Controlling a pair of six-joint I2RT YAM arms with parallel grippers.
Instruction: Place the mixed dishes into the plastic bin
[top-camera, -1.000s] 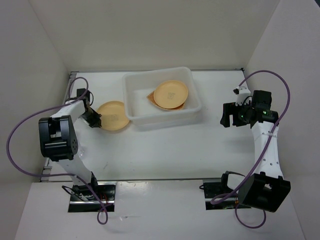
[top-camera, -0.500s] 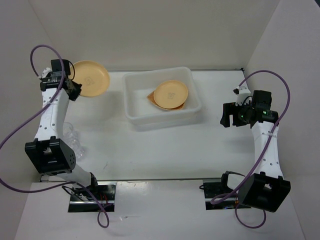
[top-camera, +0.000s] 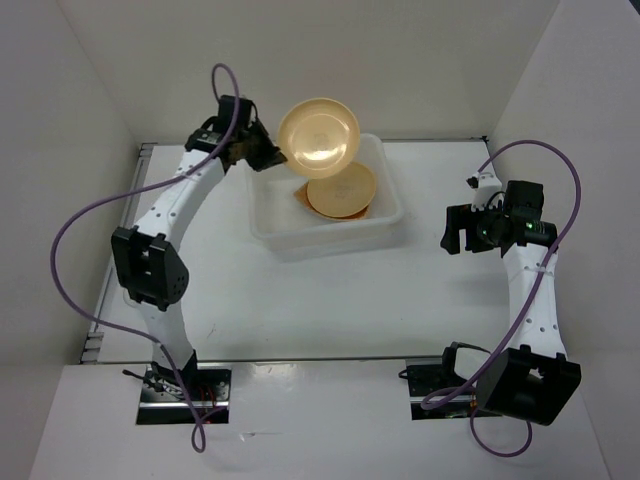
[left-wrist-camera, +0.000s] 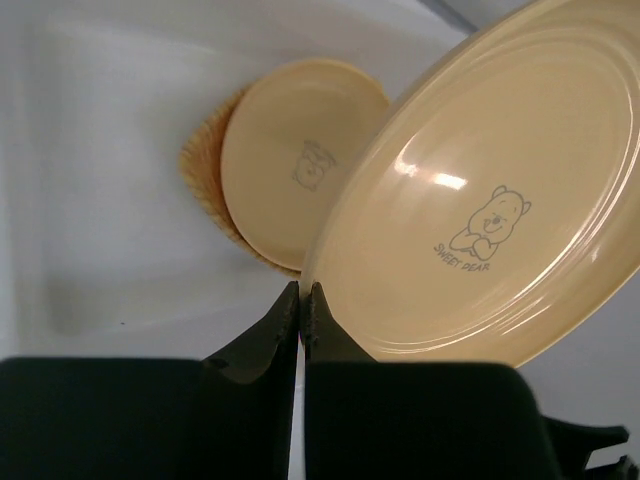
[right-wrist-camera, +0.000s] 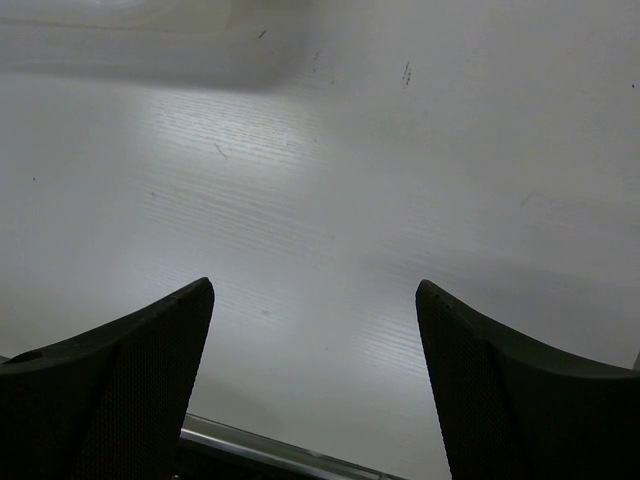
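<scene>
My left gripper (top-camera: 272, 155) is shut on the rim of a round pale orange plate (top-camera: 319, 137) and holds it tilted in the air over the back of the plastic bin (top-camera: 268, 228). In the left wrist view the gripper (left-wrist-camera: 302, 300) pinches that plate (left-wrist-camera: 480, 200). A second round plate (top-camera: 342, 189) lies in the bin on top of the woven orange plate (top-camera: 300, 194); both also show in the left wrist view, the round one (left-wrist-camera: 300, 150) over the woven one (left-wrist-camera: 200, 165). My right gripper (top-camera: 456, 230) is open and empty, right of the bin. The clear cups are out of view.
White walls close in the table at the back and both sides. Purple cables loop from both arms. The right wrist view shows only bare white table surface (right-wrist-camera: 320, 180) between the fingers.
My left arm has lifted the plate from the table left of the bin, swung it up and right, and now holds it above the bin. The right arm has not moved.
</scene>
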